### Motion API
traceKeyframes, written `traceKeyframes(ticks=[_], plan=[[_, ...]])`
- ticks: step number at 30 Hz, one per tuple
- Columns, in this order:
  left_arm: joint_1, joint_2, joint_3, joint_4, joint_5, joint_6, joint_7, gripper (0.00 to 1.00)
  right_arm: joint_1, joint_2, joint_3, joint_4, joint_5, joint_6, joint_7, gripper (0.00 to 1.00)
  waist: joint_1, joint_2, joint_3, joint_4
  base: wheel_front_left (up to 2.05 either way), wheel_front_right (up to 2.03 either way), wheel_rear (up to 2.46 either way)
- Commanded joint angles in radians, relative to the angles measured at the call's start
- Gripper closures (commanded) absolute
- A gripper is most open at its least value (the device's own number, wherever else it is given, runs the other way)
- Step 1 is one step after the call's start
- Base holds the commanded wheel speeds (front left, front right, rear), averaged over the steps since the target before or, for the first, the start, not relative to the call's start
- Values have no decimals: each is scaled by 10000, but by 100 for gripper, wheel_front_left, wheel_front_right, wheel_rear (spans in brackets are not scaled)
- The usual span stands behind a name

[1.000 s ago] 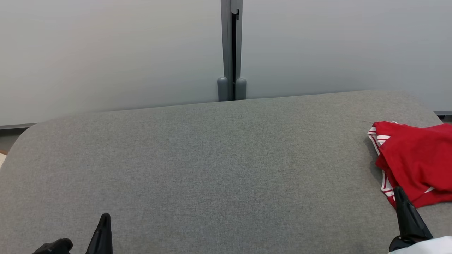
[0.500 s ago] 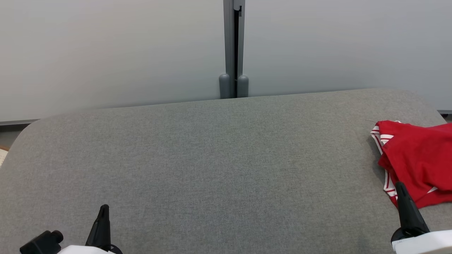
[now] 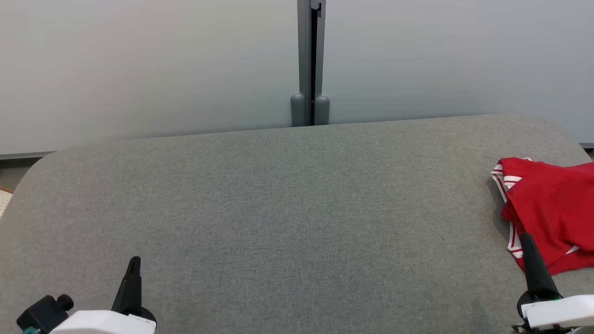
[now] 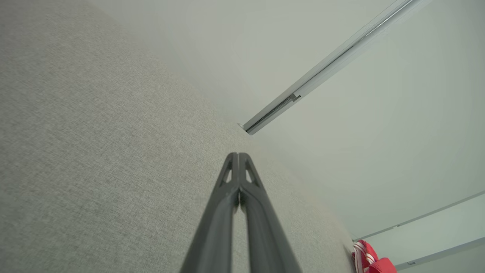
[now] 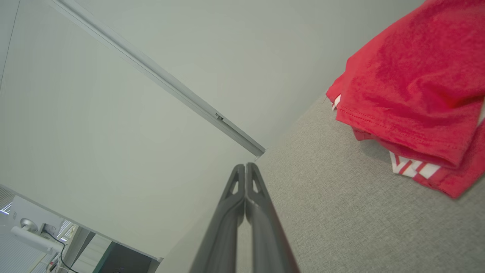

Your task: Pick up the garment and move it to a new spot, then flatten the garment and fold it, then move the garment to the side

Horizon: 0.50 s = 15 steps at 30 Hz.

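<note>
The garment (image 3: 552, 208) is red with red-and-white striped trim, folded into a compact pile at the right edge of the grey fabric surface (image 3: 287, 204). It also shows in the right wrist view (image 5: 413, 91) and as a small red corner in the left wrist view (image 4: 369, 259). My right gripper (image 3: 526, 239) is shut and empty, its tips in front of the garment's near left corner in the head view. My left gripper (image 3: 134, 262) is shut and empty at the lower left, far from the garment. Both wrist views show the fingers (image 4: 238, 157) (image 5: 245, 167) pressed together.
Pale partition panels stand behind the grey surface, joined by a grey post (image 3: 310, 65) at the middle. The surface's far edge is rounded at both corners. A pale object (image 3: 3, 199) shows past the left edge.
The camera has tilted, shifting the whole scene slightly. Both grippers have moved a little farther up the head view, with more of their white wrists showing; they stay shut. The garment lies unchanged.
</note>
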Motion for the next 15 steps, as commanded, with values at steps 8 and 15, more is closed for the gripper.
traceKeyframes(ticks=[8, 15], plan=[[-505, -37, 234, 77, -983, -252, 170, 100, -471, 38, -119, 115, 969, -9, 127, 100, 0, -1, 58, 41, 0, 0, 0], [-700, -115, 370, 205, -1688, -410, 309, 100, -633, 123, -192, 268, 1676, -10, 211, 100, 0, -1, 111, 79, 0, 0, 0]])
